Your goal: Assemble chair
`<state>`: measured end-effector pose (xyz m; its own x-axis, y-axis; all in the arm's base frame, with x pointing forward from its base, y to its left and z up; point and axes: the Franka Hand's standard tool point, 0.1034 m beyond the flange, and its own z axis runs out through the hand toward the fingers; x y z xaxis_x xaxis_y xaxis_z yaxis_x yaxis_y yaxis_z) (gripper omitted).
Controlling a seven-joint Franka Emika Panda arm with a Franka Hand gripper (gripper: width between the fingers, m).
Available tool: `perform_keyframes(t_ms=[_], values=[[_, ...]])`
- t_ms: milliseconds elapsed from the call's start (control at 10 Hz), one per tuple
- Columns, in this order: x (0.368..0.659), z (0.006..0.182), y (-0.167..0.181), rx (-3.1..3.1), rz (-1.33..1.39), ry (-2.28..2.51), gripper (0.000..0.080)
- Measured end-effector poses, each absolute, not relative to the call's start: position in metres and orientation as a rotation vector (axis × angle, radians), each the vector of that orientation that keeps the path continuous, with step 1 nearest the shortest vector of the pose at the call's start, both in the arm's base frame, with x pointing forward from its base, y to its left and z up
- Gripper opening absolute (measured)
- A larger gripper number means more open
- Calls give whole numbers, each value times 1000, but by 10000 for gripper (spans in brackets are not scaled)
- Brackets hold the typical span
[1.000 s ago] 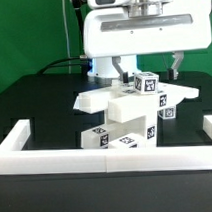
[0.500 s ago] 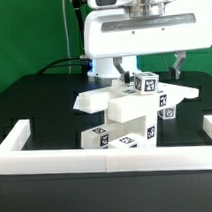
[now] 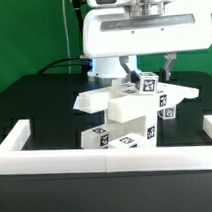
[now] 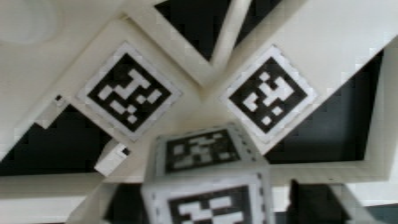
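The partly built chair point(image 3: 124, 115) is a stack of white blocky parts with black-and-white tags in the middle of the black table. At its top stands a tagged white post point(image 3: 146, 84). My gripper point(image 3: 148, 72) reaches down from above, one dark finger on each side of this post, closing on it. In the wrist view the post point(image 4: 210, 170) sits between the dark fingers point(image 4: 118, 200) of the gripper point(image 4: 217, 205). Beyond it lie two tagged chair pieces point(image 4: 125, 90) meeting at an angle.
A long white rail point(image 3: 106, 154) borders the table's front, with short arms at the exterior view's left point(image 3: 17, 138) and right point(image 3: 208, 125). The robot's white base point(image 3: 141, 37) stands close behind the chair. A flat white chair slab point(image 3: 94, 98) juts toward the exterior view's right.
The two fingers stood wide apart on either side of the post; now they have come inward and are closing on it. The chair parts have not moved.
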<state>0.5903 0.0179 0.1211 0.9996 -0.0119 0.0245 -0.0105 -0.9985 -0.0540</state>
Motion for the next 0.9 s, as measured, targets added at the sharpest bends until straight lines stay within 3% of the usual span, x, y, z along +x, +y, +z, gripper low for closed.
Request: perform_keyframes(t_ms=[500,900], values=[[590,121,18,-3086,-37,59,284],[590,121,18,-3043,-26,489,285]])
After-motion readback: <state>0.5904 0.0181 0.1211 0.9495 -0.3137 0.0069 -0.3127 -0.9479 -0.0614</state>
